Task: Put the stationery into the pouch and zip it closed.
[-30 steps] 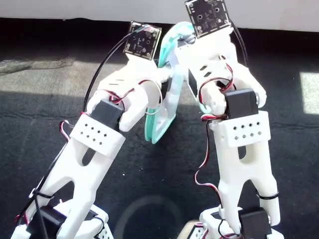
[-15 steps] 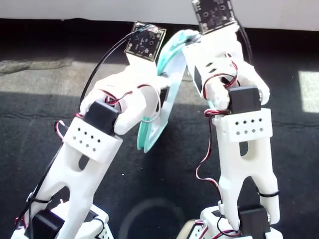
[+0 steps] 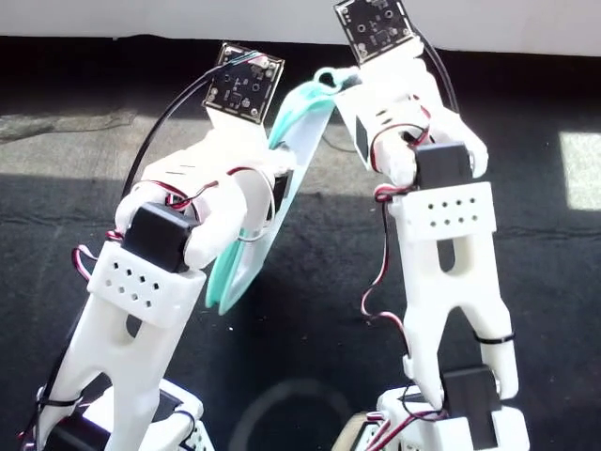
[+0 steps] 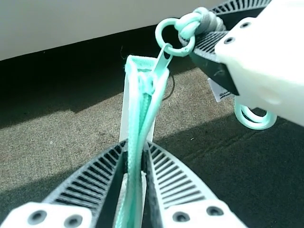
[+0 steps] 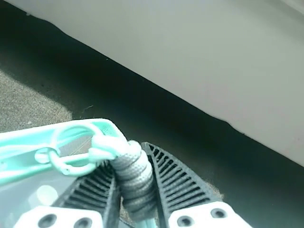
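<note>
At centre frame, my left gripper pinches the pouch edge while my right gripper clamps its zip cord

The pouch is see-through with a mint green edge. It is up in the air and tilted, with one corner high and the other end low. The left gripper pinches its green zip edge. The slider sits near the top corner of the pouch. A flat green tab goes from it to a green ring. A knotted cord is tied to the ring, and the right gripper squeezes the cord tight.
</note>
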Robot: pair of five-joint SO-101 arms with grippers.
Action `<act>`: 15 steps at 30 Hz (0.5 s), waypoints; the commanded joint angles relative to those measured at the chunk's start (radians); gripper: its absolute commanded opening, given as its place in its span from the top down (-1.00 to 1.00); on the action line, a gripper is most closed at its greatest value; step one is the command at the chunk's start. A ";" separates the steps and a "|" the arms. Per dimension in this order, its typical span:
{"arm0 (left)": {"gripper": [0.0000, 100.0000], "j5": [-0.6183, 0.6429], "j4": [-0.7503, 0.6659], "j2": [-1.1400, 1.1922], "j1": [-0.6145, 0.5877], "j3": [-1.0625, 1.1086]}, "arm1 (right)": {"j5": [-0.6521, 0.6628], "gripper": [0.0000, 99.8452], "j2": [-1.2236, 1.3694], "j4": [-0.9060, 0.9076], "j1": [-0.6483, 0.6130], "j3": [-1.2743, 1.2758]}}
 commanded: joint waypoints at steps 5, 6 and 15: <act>0.98 -0.005 0.043 -0.119 -0.036 -0.031 | 0.008 0.99 0.056 -0.056 0.122 -0.062; 0.98 -0.005 0.043 -0.122 -0.036 -0.031 | 0.008 0.99 0.059 -0.056 0.124 -0.062; 0.98 -0.002 0.043 -0.128 -0.036 -0.036 | 0.008 0.99 0.085 -0.053 0.124 -0.031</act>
